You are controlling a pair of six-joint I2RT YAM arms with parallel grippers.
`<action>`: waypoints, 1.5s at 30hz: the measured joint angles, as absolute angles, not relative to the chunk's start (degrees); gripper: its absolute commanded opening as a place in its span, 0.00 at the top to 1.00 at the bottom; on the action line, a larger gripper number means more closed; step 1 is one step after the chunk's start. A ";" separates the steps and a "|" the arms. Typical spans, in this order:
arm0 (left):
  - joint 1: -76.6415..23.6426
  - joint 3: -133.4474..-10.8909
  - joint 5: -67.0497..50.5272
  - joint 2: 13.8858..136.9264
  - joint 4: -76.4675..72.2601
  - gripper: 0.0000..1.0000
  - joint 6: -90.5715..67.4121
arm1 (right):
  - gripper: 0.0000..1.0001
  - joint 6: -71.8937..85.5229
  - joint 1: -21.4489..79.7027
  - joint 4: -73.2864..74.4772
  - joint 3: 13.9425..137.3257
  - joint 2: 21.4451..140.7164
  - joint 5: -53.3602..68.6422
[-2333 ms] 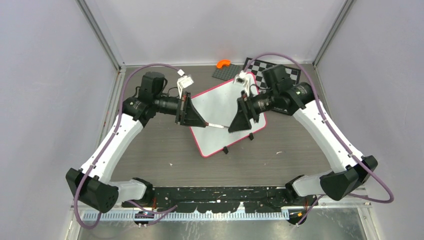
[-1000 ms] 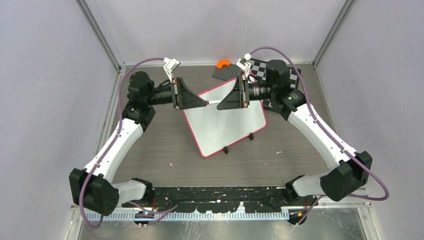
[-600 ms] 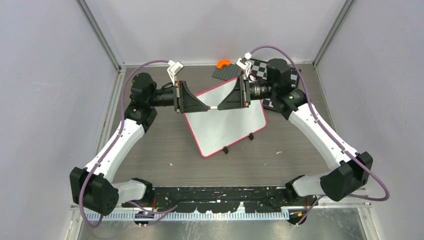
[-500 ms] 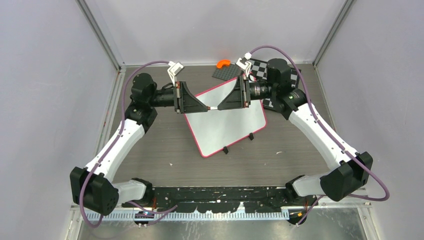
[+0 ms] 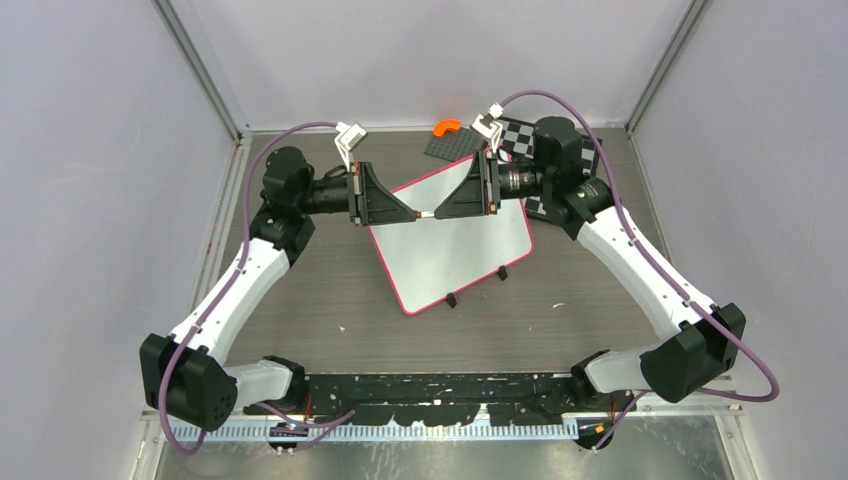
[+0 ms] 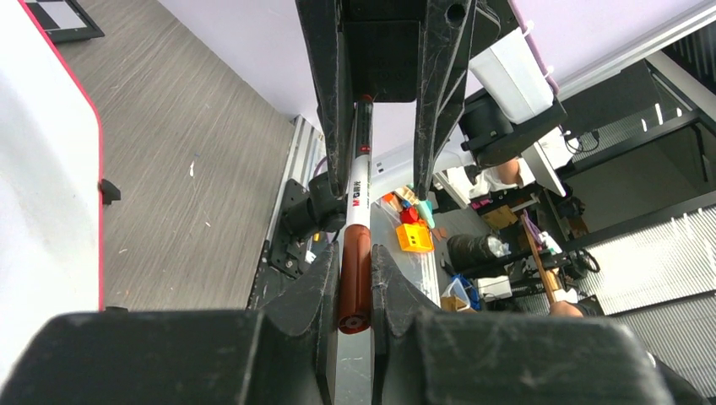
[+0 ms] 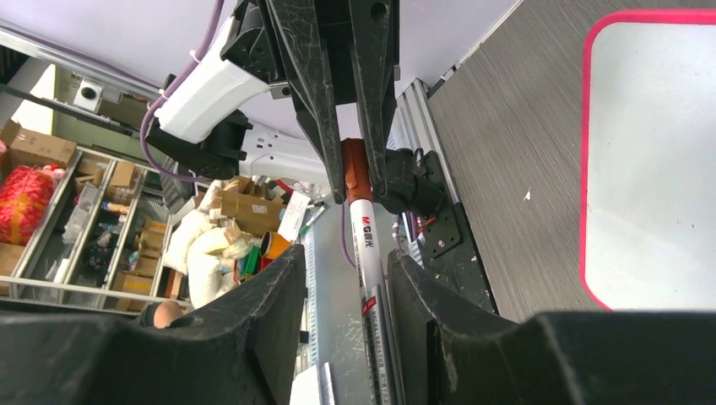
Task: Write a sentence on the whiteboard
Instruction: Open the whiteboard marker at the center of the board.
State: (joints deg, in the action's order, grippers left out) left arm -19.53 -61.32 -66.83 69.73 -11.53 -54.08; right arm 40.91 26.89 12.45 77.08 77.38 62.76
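1. From above, the left gripper (image 5: pixel 413 214) and right gripper (image 5: pixel 438 213) faced tip to tip above a dark wood-grain tabletop (image 5: pixel 320 290), inside pale lilac walls (image 5: pixel 420 60). The pink-framed, flat white whiteboard (image 5: pixel 460 255) lay beneath both sets of fingers.
2. Left wrist: its fingers clamped the red-brown cap of a white-barrelled marker (image 6: pixel 358 202).
3. Right wrist: its fingers stood apart around the barrel, a gap showing. Brown cardboard boxes (image 7: pixel 249 204) sat beyond.

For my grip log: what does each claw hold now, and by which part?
The left claw grips the marker by its red-brown cap end. The right claw stands open around the white barrel, holding nothing.
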 measured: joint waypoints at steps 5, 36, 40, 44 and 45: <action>-19.25 -60.47 -66.06 69.73 -12.64 1.00 -55.44 | 0.54 41.32 26.89 11.66 76.84 77.38 62.11; -17.50 -56.86 -62.48 70.11 -21.32 1.00 -64.25 | 0.64 45.43 26.92 7.27 75.92 79.55 59.57; -17.50 -56.42 -62.08 70.15 -21.82 1.00 -64.60 | 0.70 45.65 26.96 7.20 75.96 79.99 59.37; -17.50 -56.36 -62.11 70.15 -22.22 1.00 -64.60 | 0.79 45.76 26.94 7.11 75.96 80.40 59.33; -17.50 -56.38 -62.11 70.15 -22.28 1.00 -64.58 | 0.82 45.93 26.94 7.05 75.96 80.42 59.37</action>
